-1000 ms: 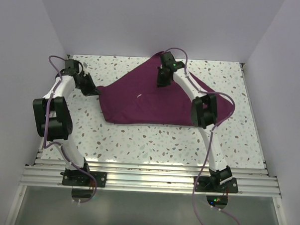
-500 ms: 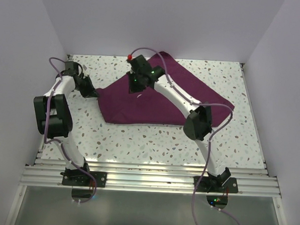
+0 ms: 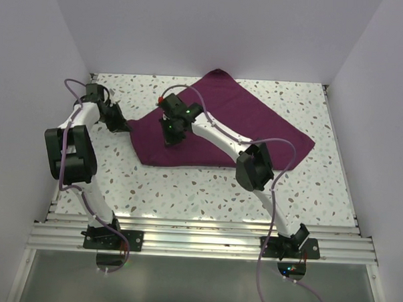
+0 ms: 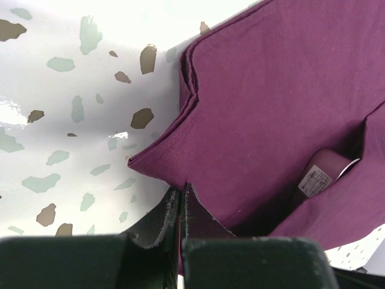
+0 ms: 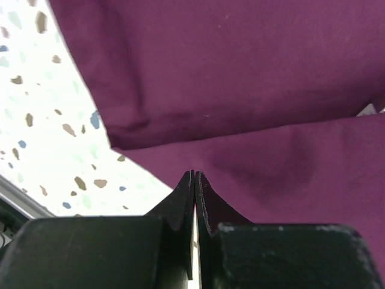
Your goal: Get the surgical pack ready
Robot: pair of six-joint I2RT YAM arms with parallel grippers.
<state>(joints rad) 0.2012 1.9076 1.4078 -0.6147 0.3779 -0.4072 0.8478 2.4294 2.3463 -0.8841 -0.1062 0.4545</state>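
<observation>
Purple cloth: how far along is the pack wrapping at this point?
Done: the purple cloth is folded over itself, with a labelled item tucked in a fold. In hand: the left gripper pinches its left corner, the right gripper a flap. Left: the remaining folds; anything else inside is hidden.

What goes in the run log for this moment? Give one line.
left gripper: shut on plum cloth corner | right gripper: shut on plum cloth fold

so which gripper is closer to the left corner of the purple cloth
Left. The left gripper pinches that corner of the purple cloth; the right gripper is further in, over the cloth.
</observation>
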